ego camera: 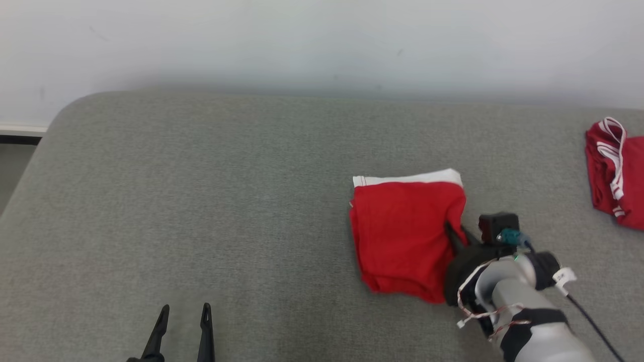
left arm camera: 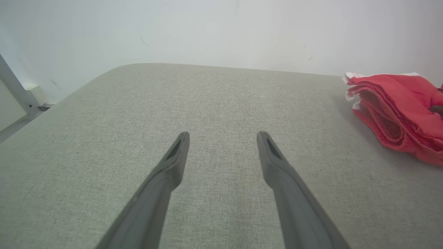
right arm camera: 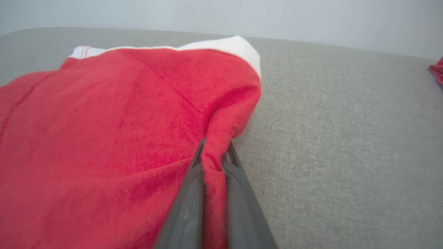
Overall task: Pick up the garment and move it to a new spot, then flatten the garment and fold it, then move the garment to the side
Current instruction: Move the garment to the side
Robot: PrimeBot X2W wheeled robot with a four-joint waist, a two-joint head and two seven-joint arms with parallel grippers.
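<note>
a grey fabric-covered surface (ego camera: 201,201) spans the head view, with a pale wall behind it. the folded red garment (ego camera: 402,231), white band along its far edge, lies right of centre on the surface. a second red garment with white trim (ego camera: 616,171) sits bunched at the far right edge, well apart from the first. the right gripper (right arm camera: 216,148) is closed onto the folded garment's right edge, a ridge of red cloth pinched between its two dark fingers (right arm camera: 188,207). the left gripper (left arm camera: 223,136) hovers over bare surface at the lower left, its fingers spread wide and holding nothing.
</note>
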